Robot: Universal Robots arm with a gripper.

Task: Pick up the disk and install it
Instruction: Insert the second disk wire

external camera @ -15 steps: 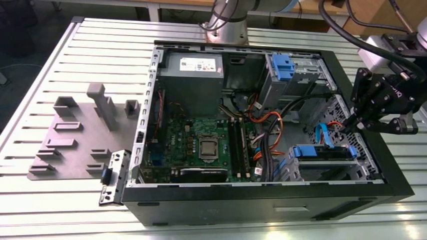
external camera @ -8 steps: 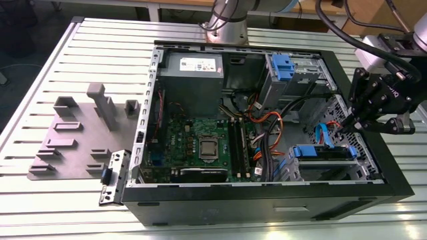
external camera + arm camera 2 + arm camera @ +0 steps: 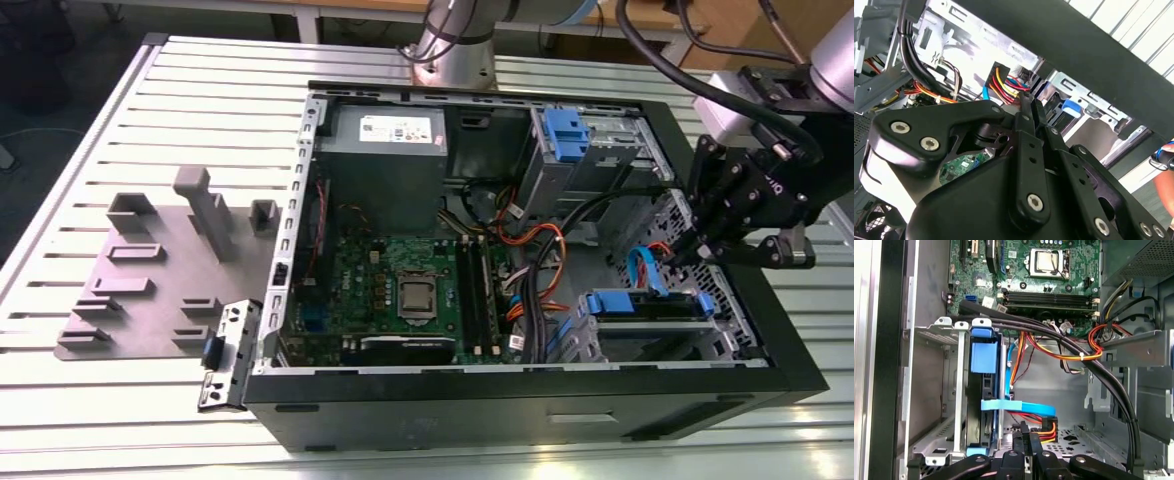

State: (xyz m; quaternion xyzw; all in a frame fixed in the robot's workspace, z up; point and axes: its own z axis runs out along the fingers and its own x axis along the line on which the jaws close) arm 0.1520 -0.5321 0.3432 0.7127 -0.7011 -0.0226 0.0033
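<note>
Sitting in the grey drive cage (image 3: 956, 390), the disk (image 3: 985, 390) is seated; the pincer (image 3: 1029, 440) hangs closed, empty.

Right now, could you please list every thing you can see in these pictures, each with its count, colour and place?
computer case: one, black, lying open on the slatted table
slatted table: one, pale grey, under everything
motherboard: one, green, on the case floor
power-supply box: one, grey with white sticker, in a far corner of the case
drive cage: one, grey metal with blue latch, along the far wall of the case
disk: one, blue carrier tab, seated in the near bay
cables: several, orange, red, yellow, black, blue, mid-case
fixture plate: one, grey, at the exterior view's left
gripper: one, black, above the near bay, at the exterior view's right
</note>
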